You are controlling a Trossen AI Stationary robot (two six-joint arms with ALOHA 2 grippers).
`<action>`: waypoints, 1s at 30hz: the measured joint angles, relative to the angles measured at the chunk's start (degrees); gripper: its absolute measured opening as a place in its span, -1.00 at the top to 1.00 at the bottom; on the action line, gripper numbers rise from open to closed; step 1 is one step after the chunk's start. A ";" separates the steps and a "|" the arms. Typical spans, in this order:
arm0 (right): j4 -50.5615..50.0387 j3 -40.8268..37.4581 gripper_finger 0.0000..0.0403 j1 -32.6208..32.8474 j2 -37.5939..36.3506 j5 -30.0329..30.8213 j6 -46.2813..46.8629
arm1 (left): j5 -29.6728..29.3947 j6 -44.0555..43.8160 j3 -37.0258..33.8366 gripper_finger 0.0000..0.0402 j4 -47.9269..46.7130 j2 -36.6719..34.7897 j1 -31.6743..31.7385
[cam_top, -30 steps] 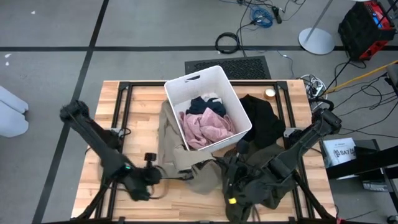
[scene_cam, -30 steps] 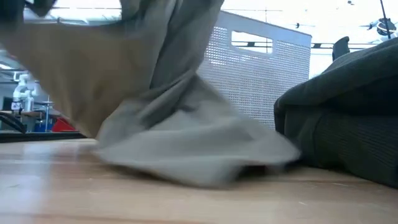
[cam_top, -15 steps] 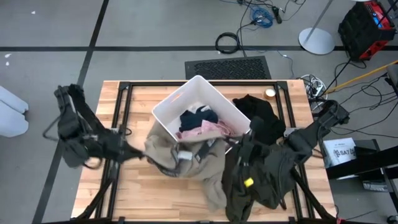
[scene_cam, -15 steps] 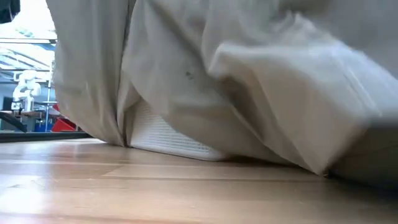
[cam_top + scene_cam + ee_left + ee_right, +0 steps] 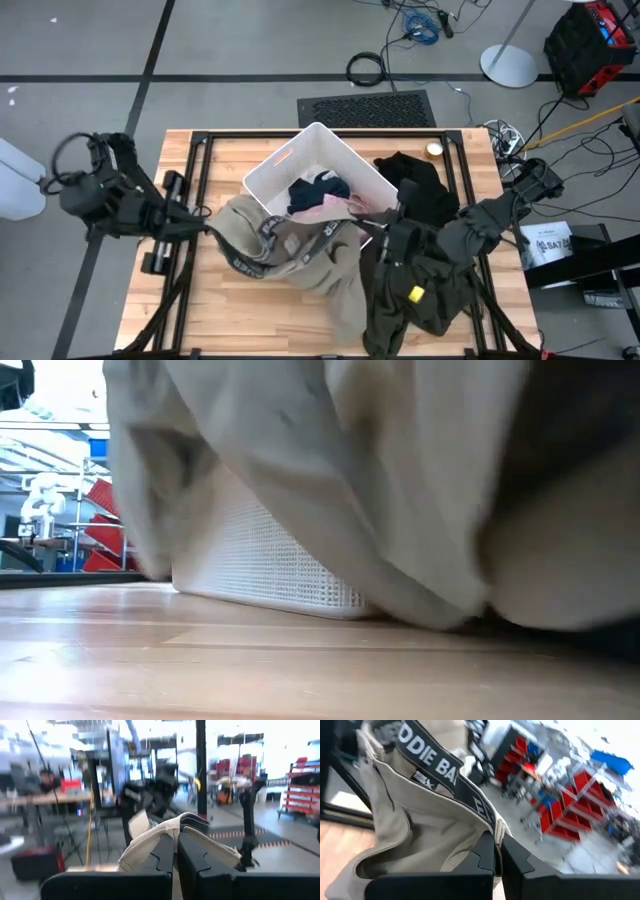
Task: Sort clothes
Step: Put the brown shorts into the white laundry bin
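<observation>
Sorting partly done: pink (image 5: 333, 205) and navy (image 5: 318, 187) clothes in bin (image 5: 283, 160); both grippers, left (image 5: 175, 851) and right (image 5: 496, 851), clenched on khaki trousers (image 5: 300, 250); olive (image 5: 420, 290), black (image 5: 420, 190) remain on tabletop (image 5: 200, 310).

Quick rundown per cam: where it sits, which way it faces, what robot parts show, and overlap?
High: overhead, looking straight down; both arms, white bin, tan khaki garment.
Low: tabletop height, looking level; khaki drape, bin wall; bit of left arm visible.
Left wrist: looks past the left end effector, pinching khaki.
Right wrist: looks past the right end effector, on the khaki waistband.
Shared: all four show the khaki garment.
</observation>
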 joint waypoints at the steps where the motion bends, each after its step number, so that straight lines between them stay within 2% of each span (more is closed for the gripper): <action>1: 1.96 0.00 1.00 0.11 0.00 -1.37 -1.96 | 0.73 2.59 0.02 0.96 2.34 0.00 0.00; 5: 7.34 0.00 1.00 0.23 -0.23 -8.81 -6.43 | 10.15 9.45 0.06 0.96 9.23 -0.12 0.00; 8: 6.73 0.00 1.00 0.20 -0.87 -17.00 -4.94 | 20.47 8.73 0.10 0.96 7.28 -0.24 0.00; 12: 2.34 -0.01 1.00 0.90 -0.87 -33.41 -2.00 | 35.20 3.01 0.13 0.96 -1.53 -0.03 0.00; 15: -0.41 -0.02 1.00 1.79 -0.52 -48.43 -2.15 | 41.49 0.49 0.13 0.96 -7.39 1.40 0.00; 16: -0.85 -0.02 1.00 2.09 -0.36 -51.39 -2.84 | 42.04 0.49 0.13 0.96 -8.99 2.13 -0.02; 18: -0.20 -0.02 1.00 2.43 0.24 -52.90 -4.32 | 41.66 0.55 0.13 0.96 -10.30 3.91 0.11; 23: 6.15 -0.02 1.00 -2.16 3.10 -48.13 -4.78 | 29.83 0.97 0.13 0.96 -9.30 9.62 4.45; 30: 10.15 -0.02 1.00 -10.72 10.18 -48.67 1.05 | 28.05 0.45 0.13 0.96 -8.02 17.28 11.13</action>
